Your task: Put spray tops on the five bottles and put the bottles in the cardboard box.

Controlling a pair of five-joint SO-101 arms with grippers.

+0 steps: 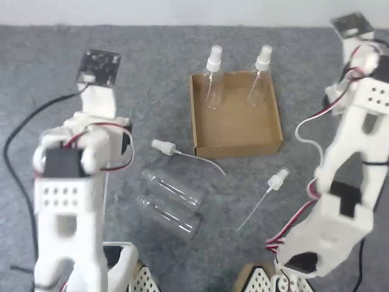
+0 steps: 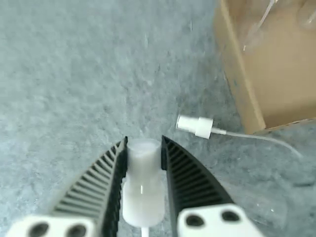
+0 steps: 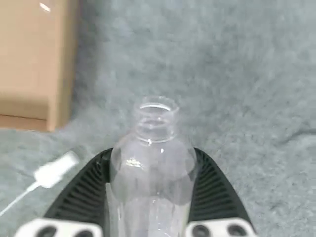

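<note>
Grey carpet-like cloth (image 1: 152, 79) is spread over the desk, where the cardboard box (image 1: 240, 148) is set with one capped bottle (image 1: 212, 91) and a second capped bottle (image 1: 258, 88) stood along its far wall. Before the box two uncapped bottles (image 1: 172, 185) are laid side by side, one loose spray top (image 1: 164, 146) just beside its corner and another loose top (image 1: 278, 179) nearer the right arm. A third spray top (image 2: 143, 182) is pinched between the left jaws, and an open-necked bottle (image 3: 150, 163) is clamped between the right jaws.

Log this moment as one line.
left end effector: holds spray top | right end effector: holds uncapped bottle | box: two capped bottles
</note>
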